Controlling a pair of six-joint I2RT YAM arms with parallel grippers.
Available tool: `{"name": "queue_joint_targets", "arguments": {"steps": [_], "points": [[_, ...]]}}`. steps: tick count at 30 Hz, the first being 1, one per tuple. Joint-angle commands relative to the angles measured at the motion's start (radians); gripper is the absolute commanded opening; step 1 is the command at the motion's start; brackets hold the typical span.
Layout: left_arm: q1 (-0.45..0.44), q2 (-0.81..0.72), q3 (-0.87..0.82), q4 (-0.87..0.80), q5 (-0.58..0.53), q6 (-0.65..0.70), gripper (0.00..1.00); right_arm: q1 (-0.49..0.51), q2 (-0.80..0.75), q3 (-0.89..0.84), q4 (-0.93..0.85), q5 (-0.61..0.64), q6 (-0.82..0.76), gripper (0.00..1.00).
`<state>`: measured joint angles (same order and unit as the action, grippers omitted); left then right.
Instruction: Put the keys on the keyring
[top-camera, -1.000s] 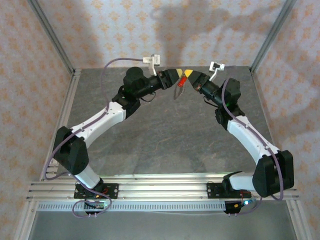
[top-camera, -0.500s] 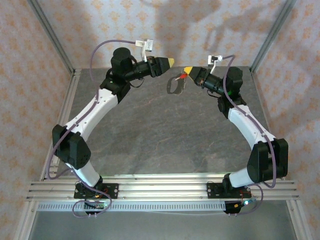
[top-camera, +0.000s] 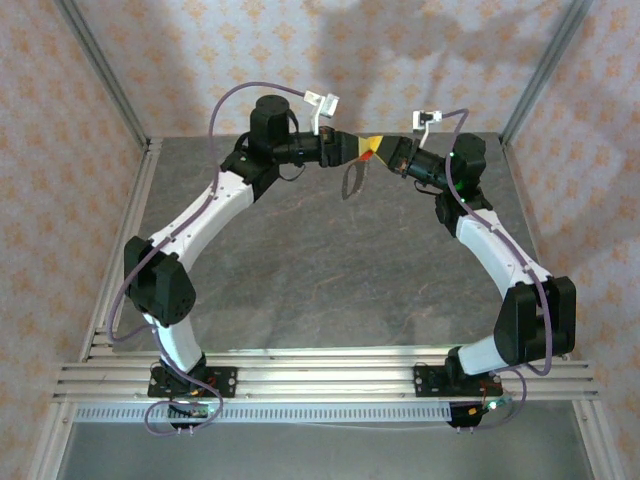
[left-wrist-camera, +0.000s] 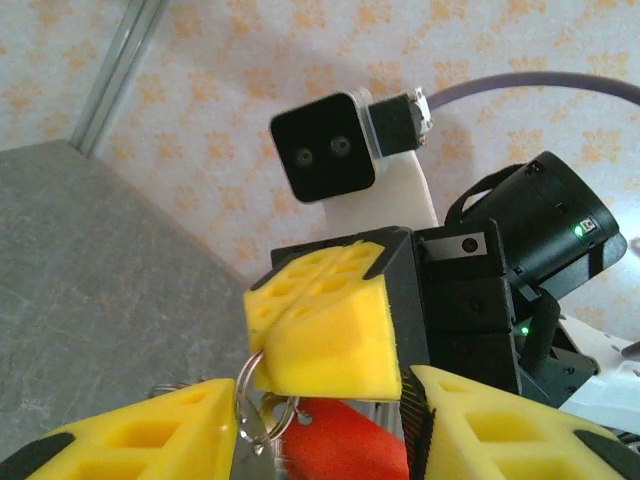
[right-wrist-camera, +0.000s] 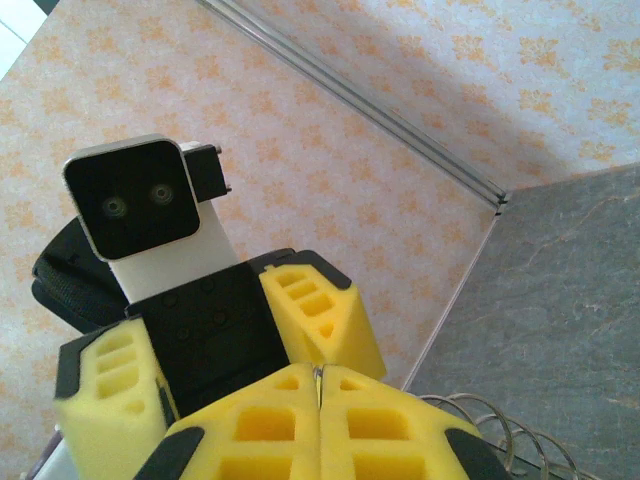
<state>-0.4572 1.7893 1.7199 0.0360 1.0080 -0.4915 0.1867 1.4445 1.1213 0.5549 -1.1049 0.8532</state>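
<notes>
My right gripper (top-camera: 380, 151) is raised over the far middle of the table and shut on the keyring. The keyring's thin pale loop (top-camera: 352, 180) hangs below it. In the left wrist view, a small silver ring (left-wrist-camera: 256, 400) sticks out from the right gripper's (left-wrist-camera: 265, 342) closed tip, and the key's red head (left-wrist-camera: 345, 447) sits just under it. My left gripper (top-camera: 361, 148) is open, with its fingers (left-wrist-camera: 130, 440) either side of that tip. In the right wrist view, a sliver of metal shows in the right gripper's (right-wrist-camera: 319, 373) seam, and wire coils (right-wrist-camera: 500, 432) lie at the lower right.
Both arms arch up from the near rail (top-camera: 320, 378) and meet high above the grey table (top-camera: 320, 270). Patterned walls and metal corner posts (top-camera: 545, 65) stand close behind the grippers.
Half a second ago my left gripper had pulled back left, away from the right one. It has since swung back to meet the right gripper's tip. The right gripper has kept the hanging loop almost still.
</notes>
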Motion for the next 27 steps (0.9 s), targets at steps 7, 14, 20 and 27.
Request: {"name": "queue_joint_targets", "arguments": {"steps": [7, 14, 20, 27], "points": [[-0.023, 0.019, 0.024, 0.001, 0.048, 0.027, 0.35, -0.002, -0.046, -0.024, 0.073, -0.007, 0.000, 0.00], [-0.033, 0.006, -0.015, 0.061, 0.048, 0.006, 0.10, -0.002, -0.061, -0.047, 0.086, 0.005, 0.000, 0.00], [-0.040, 0.004, -0.033, 0.105, 0.034, -0.014, 0.07, -0.003, -0.078, -0.071, 0.100, 0.013, 0.004, 0.00], [-0.052, 0.025, -0.013, 0.101, 0.029, -0.012, 0.12, 0.006, -0.085, -0.084, 0.111, 0.016, 0.008, 0.00]]}}
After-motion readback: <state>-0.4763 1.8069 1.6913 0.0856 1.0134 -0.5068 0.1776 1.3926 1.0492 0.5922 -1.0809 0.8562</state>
